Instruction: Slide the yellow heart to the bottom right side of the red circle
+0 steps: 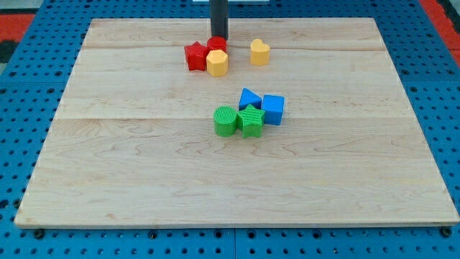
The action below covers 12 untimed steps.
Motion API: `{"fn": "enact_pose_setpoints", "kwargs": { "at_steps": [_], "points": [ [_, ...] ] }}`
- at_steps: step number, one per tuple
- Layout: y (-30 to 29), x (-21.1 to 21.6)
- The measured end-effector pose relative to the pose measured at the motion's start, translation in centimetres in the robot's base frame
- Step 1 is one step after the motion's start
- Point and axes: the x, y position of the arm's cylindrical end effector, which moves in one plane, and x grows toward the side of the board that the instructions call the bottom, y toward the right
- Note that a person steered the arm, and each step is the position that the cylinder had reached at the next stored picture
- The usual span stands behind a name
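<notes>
Currently my tip [218, 38] stands at the view's top of the desk [144, 180], directly behind the red circle [217, 44] and touching or nearly touching it; I cannot tell which. The tool is a plain rod with no jaws, so it neither parts nor closes, and it clamps nothing.

The yellow heart [259, 52] lies to the view's right of the red circle, apart from it, with bare wood between them. It is not yet at the circle's bottom right.

Procedure, as I judge it:
1. Take the tip away from the red circle without pressing on it, since any nudge shifts the reference point.
2. Bring the tip round to the heart's far side, at the view's upper right of it.
3. Push toward the view's lower left in short strokes, and stop while the heart sits just beside the circle's lower right edge.

Obstructions: the yellow hexagon [217, 62] sits in front of the red circle, touching it, and the red star [195, 56] touches that cluster on the view's left. The hexagon borders the target spot, so too long a push would probably drive the heart into it and disturb the whole group.

Further down, the blue triangle [249, 98], blue cube [273, 108], green star [251, 121] and green cylinder [225, 120] form a separate cluster, well apart from the working area.
</notes>
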Motion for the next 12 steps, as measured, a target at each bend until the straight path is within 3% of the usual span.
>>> {"fn": "enact_pose_setpoints", "kwargs": {
  "at_steps": [1, 3, 4, 5, 7, 8, 11, 12],
  "points": [
    [5.3, -1.4],
    [11.2, 4.3],
    [8.8, 4.7],
    [11.3, 3.1],
    [6.0, -0.6],
    [4.5, 1.6],
    [14.6, 8.1],
    [12.4, 8.2]
  ]
}}
